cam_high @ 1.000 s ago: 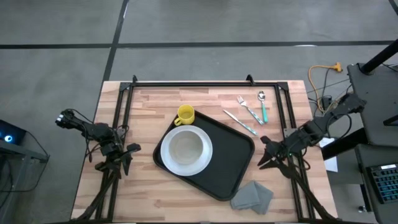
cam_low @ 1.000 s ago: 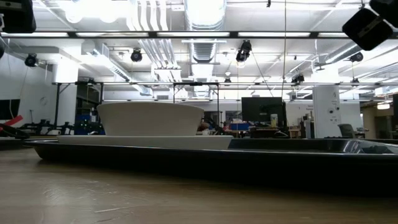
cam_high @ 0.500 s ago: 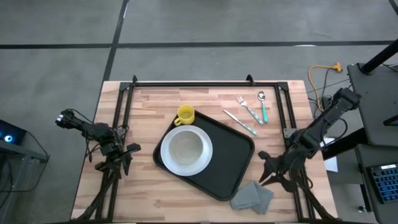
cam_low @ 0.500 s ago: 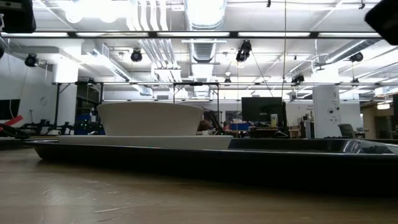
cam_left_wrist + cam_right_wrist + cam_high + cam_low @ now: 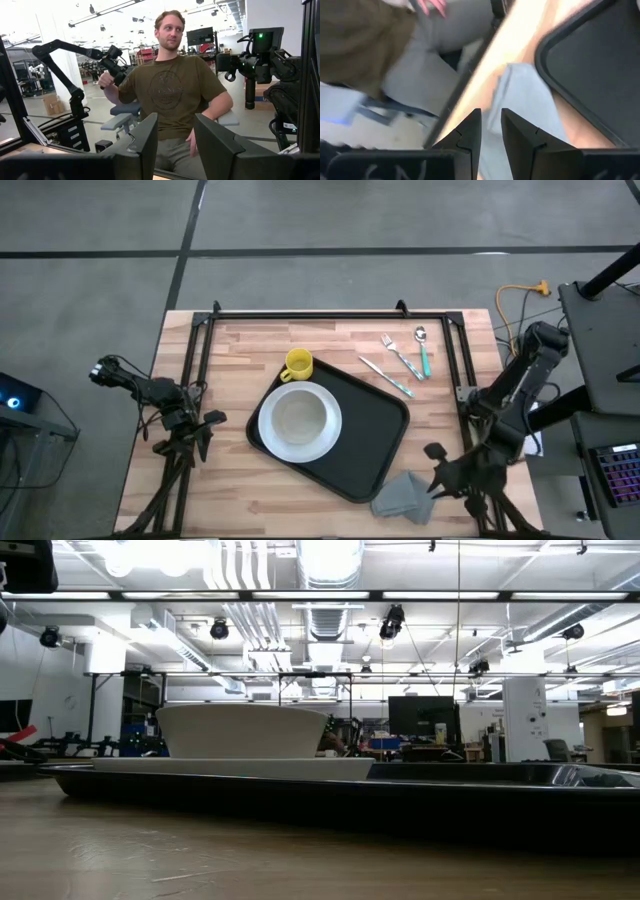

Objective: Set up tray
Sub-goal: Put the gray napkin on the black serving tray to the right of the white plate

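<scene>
The black tray (image 5: 375,440) lies slanted on the middle of the wooden table; in the low view the tray (image 5: 420,796) fills the width. A white plate with a bowl (image 5: 298,420) sits on the tray's left part. A crumpled grey cloth (image 5: 405,495) lies on the table by the tray's near right corner, and the right wrist view shows the cloth (image 5: 520,100) beside the tray (image 5: 600,65). My right gripper (image 5: 434,469) is open just right of the cloth, touching nothing. My left gripper (image 5: 208,432) waits open at the table's left edge.
A yellow mug (image 5: 297,365) stands on the tray at its far left corner. A fork, a knife and a spoon (image 5: 402,360) lie on the wood at far right. A black frame (image 5: 330,313) edges the table. A seated person (image 5: 175,95) shows beyond the table.
My right arm has swung from beside the tray's right corner toward the table's near edge, ending beside the grey cloth, and it has left the low view's upper right corner. Tray, plate, mug, cutlery and cloth have stayed put.
</scene>
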